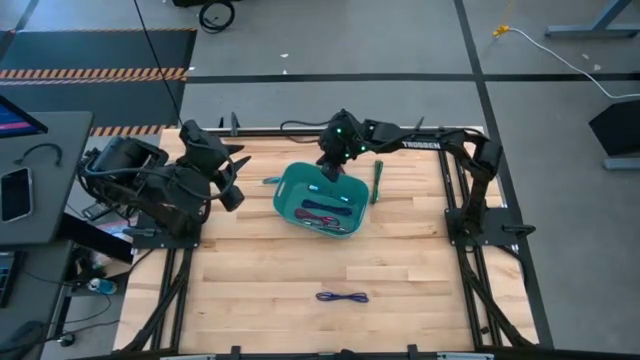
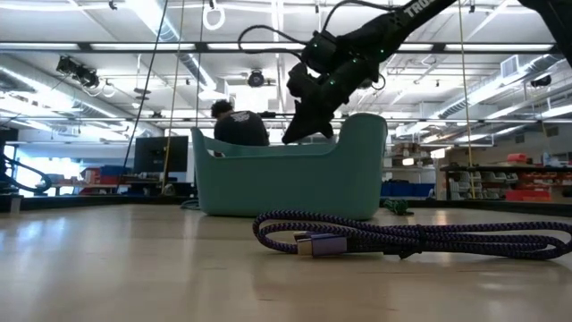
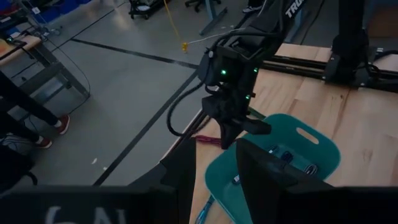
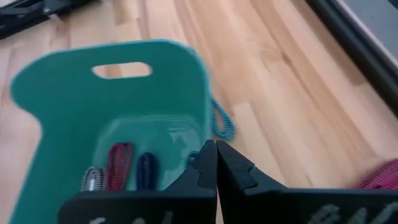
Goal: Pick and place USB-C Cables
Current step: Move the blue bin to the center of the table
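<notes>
A teal bin [image 1: 300, 190] stands mid-table and holds a grey cable [image 4: 93, 179], a red cable [image 4: 119, 167] and a blue-purple cable [image 4: 145, 169] on its floor. My right gripper [image 4: 216, 163] is shut and empty, hovering over the bin's far rim [image 1: 335, 162]. Outside the bin, a teal cable [image 4: 221, 121] lies beside its wall, a maroon cable [image 3: 208, 140] near the table's far edge, a green cable [image 1: 377, 182] to the bin's right, and a purple cable [image 1: 342, 297] toward the near edge. My left gripper [image 1: 238, 180] waits open, left of the bin.
In the low view the purple cable [image 2: 402, 237] lies in front of the bin [image 2: 286, 174], with the right gripper [image 2: 299, 134] above it. Bare wood surrounds the purple cable. A person stands in the room behind the table.
</notes>
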